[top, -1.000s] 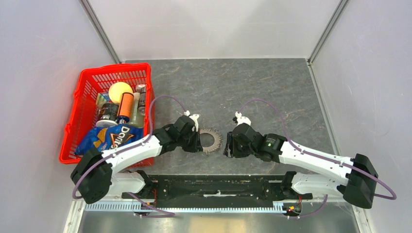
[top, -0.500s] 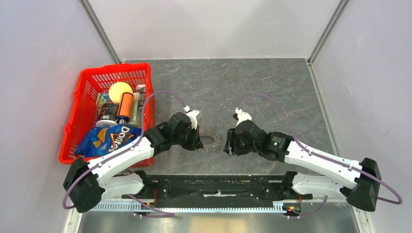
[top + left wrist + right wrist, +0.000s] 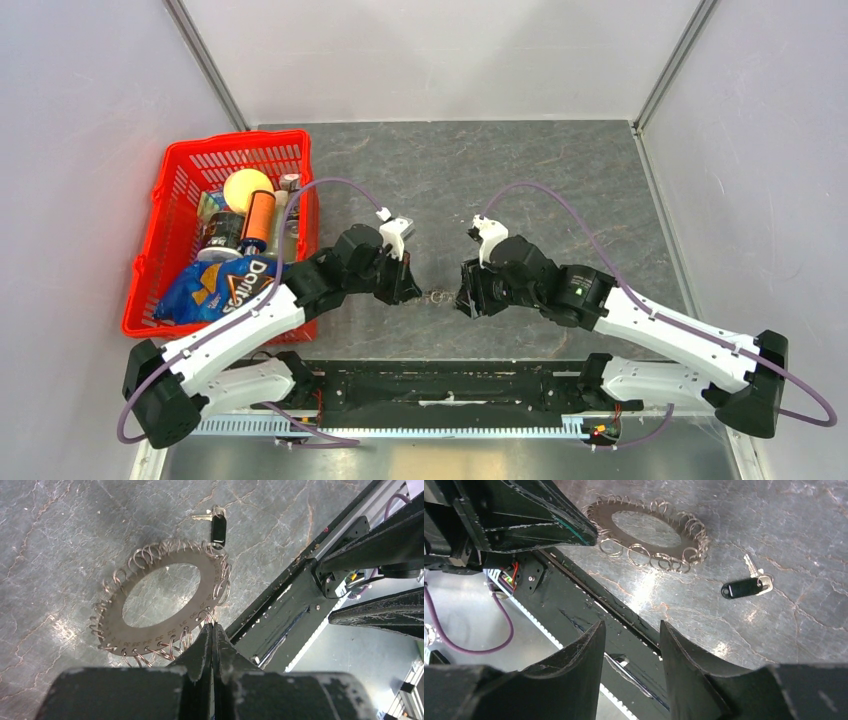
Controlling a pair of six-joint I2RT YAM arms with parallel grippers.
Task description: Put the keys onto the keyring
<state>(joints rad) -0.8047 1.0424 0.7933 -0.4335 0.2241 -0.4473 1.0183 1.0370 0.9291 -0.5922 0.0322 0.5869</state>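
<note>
The keyring (image 3: 150, 636) is a flat grey metal ring edged with small wire loops, held by my left gripper above the stone tabletop. The keys (image 3: 218, 527), one small key with a black head, lie just beyond it and apart from it. My left gripper (image 3: 212, 625) is shut, its tips at a wire loop on the ring's near edge, with the loop pinched between the jaws. In the right wrist view the keyring (image 3: 603, 514) is far ahead and the keys (image 3: 741, 588) to its right. My right gripper (image 3: 631, 625) hangs open and empty over the tabletop. From above, the keyring shows nearly edge-on between the grippers.
A red basket (image 3: 235, 143) with a chips bag, cans and a yellow ball stands at the left. The black mounting rail (image 3: 440, 385) runs along the near edge. White walls close in the table on three sides.
The left gripper has lifted the keyring and tilted it, so less of it shows from above. The left gripper stays shut and the right stays open.
</note>
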